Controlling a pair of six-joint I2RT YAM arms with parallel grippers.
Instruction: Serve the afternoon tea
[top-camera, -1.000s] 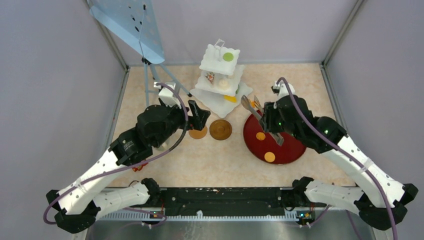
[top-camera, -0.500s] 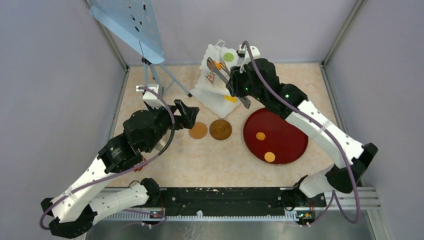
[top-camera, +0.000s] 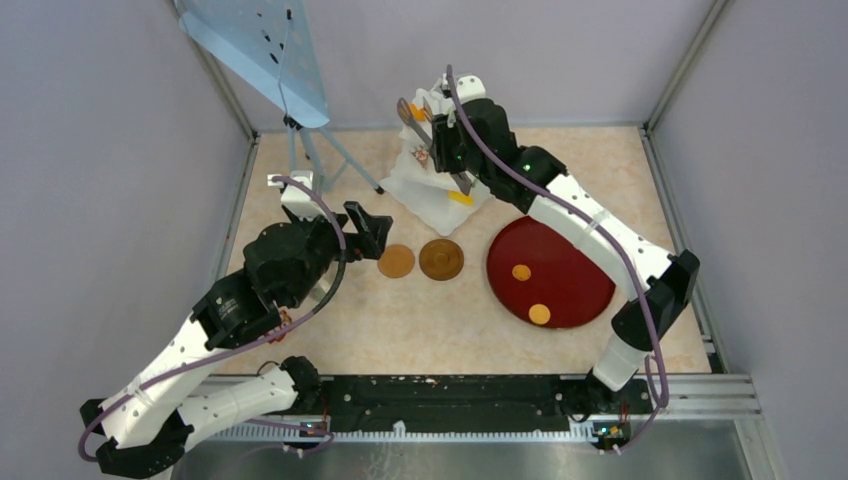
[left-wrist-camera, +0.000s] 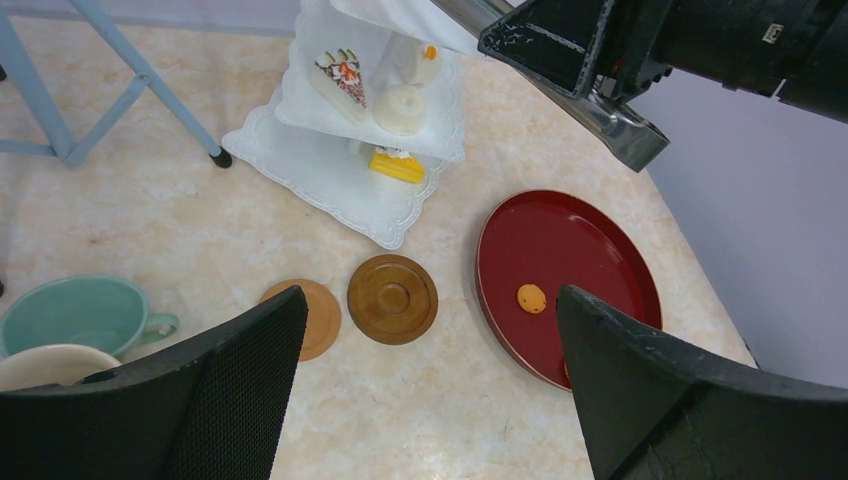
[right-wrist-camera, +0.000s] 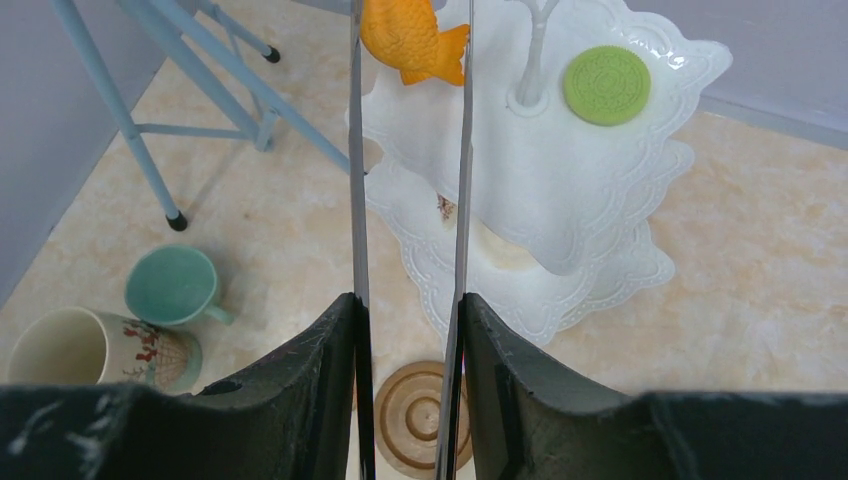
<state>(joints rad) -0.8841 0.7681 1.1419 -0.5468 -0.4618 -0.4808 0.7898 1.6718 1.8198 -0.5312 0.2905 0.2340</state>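
Note:
My right gripper (right-wrist-camera: 410, 305) is shut on the long metal tongs (right-wrist-camera: 355, 200). The tongs pinch an orange fish (right-wrist-camera: 410, 38) over the left edge of the top tier of the white tiered stand (right-wrist-camera: 520, 170). A green round (right-wrist-camera: 606, 85) lies on that tier. Two orange discs (top-camera: 521, 272) (top-camera: 539, 313) lie on the dark-red tray (top-camera: 580, 290). A yellow wedge (left-wrist-camera: 397, 166) sits on the bottom tier. The teal cup (left-wrist-camera: 70, 312) and cream mug (left-wrist-camera: 40, 365) stand at the left. My left gripper (left-wrist-camera: 430, 300) is open and empty above the coasters.
A light wooden coaster (top-camera: 396, 261) and a dark one (top-camera: 441, 259) lie between the stand and the arms. A cake slice (left-wrist-camera: 338, 78) and a cream round (left-wrist-camera: 400, 108) sit on the middle tier. A blue panel on thin legs (top-camera: 300, 150) stands at the back left.
My right arm has carried the tongs and the fish from over the red tray up to the stand's top tier. My left gripper has drawn back left off the light coaster.

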